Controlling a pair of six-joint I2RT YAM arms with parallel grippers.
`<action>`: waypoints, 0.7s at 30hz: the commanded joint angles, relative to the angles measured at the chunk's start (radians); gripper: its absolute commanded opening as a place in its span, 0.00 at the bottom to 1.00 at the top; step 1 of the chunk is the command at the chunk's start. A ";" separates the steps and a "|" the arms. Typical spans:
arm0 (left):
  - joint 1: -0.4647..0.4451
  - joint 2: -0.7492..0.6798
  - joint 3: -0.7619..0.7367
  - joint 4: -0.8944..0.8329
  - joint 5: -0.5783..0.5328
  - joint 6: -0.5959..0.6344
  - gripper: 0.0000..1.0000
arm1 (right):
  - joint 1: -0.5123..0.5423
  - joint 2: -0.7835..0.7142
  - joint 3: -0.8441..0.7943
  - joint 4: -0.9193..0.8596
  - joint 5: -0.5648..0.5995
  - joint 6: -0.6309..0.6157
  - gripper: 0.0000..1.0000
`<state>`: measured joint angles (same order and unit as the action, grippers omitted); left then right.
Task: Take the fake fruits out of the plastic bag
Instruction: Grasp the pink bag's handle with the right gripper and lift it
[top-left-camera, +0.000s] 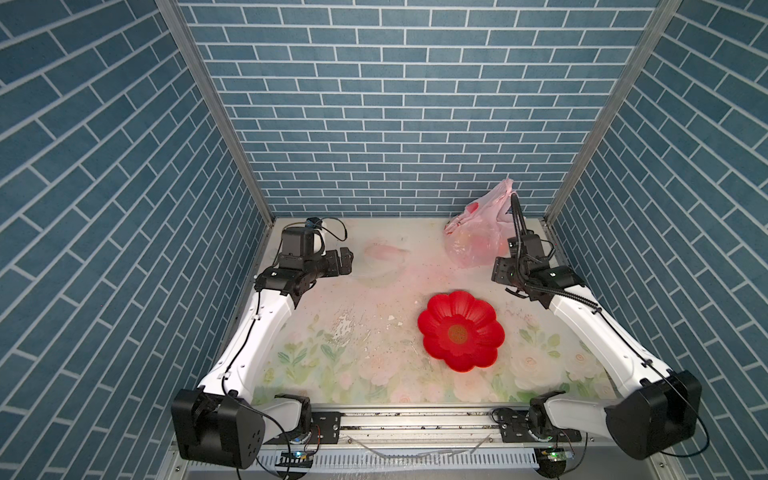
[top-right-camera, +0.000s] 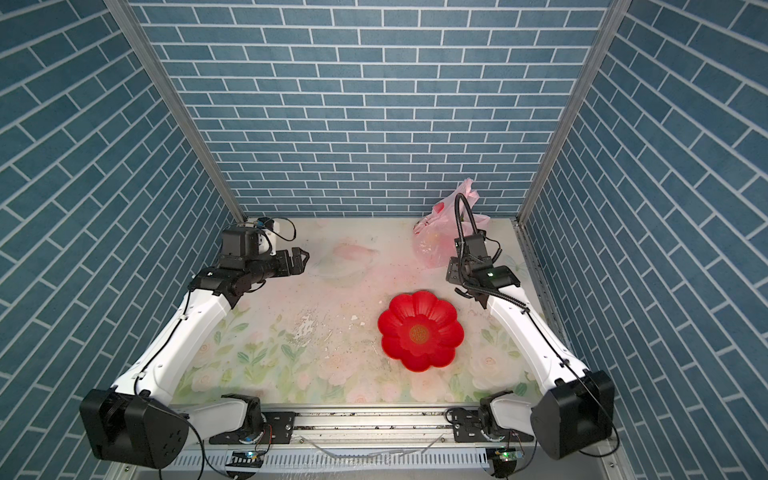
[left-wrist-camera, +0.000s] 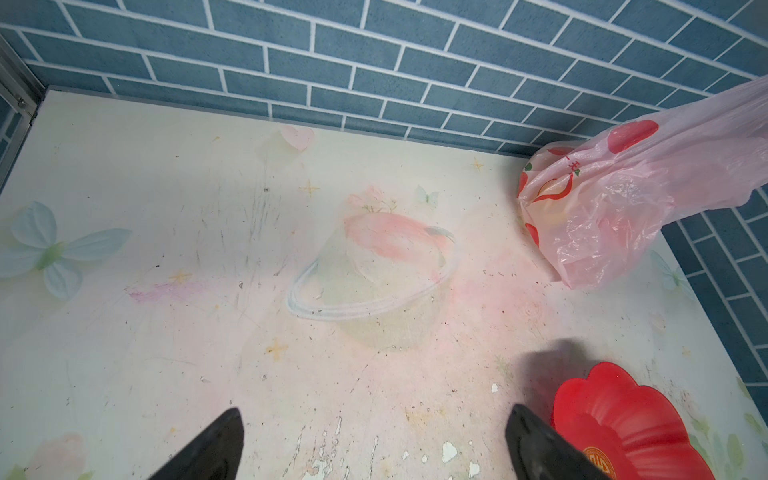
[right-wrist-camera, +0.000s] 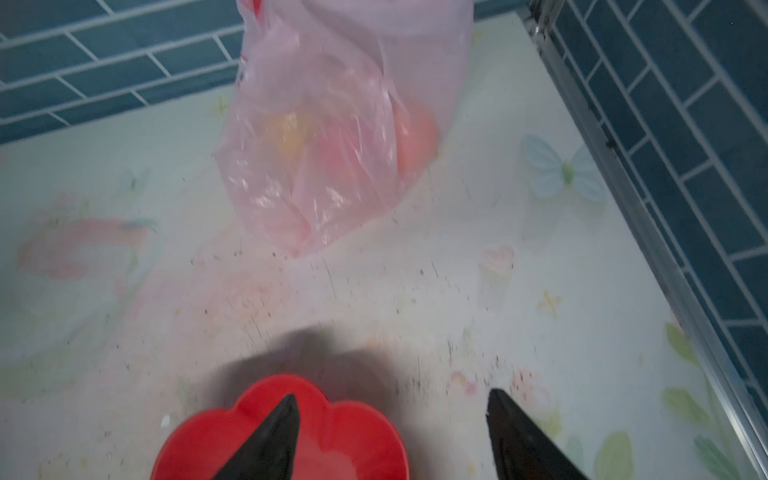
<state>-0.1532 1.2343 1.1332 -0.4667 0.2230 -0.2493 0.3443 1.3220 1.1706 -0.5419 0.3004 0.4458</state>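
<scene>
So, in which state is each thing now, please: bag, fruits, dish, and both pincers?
bag: standing, not held.
fruits: inside the bag, dim through the plastic.
dish: upright, empty.
left pincer: open, empty.
right pincer: open, empty, apart from the bag.

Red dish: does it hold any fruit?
No, the dish is bare inside in a top view; the fruits show through the bag.

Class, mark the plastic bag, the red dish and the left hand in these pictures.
plastic bag (top-left-camera: 473, 247): a top view, bulging lower body.
red dish (top-left-camera: 437, 328): a top view, bare petal wall.
left hand (left-wrist-camera: 374, 409): left wrist view, midway between fingertips.
</scene>
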 joint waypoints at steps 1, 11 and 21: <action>-0.002 -0.005 0.015 -0.010 0.022 0.016 0.99 | -0.063 0.119 0.108 0.259 -0.016 -0.083 0.72; -0.002 0.049 0.035 -0.028 0.069 0.028 0.99 | -0.119 0.469 0.433 0.398 -0.113 -0.128 0.72; -0.002 0.090 0.042 -0.032 0.099 0.039 0.99 | -0.124 0.708 0.673 0.387 -0.130 -0.137 0.57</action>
<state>-0.1532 1.3079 1.1477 -0.4789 0.3061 -0.2291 0.2237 1.9820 1.7691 -0.1616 0.1787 0.3428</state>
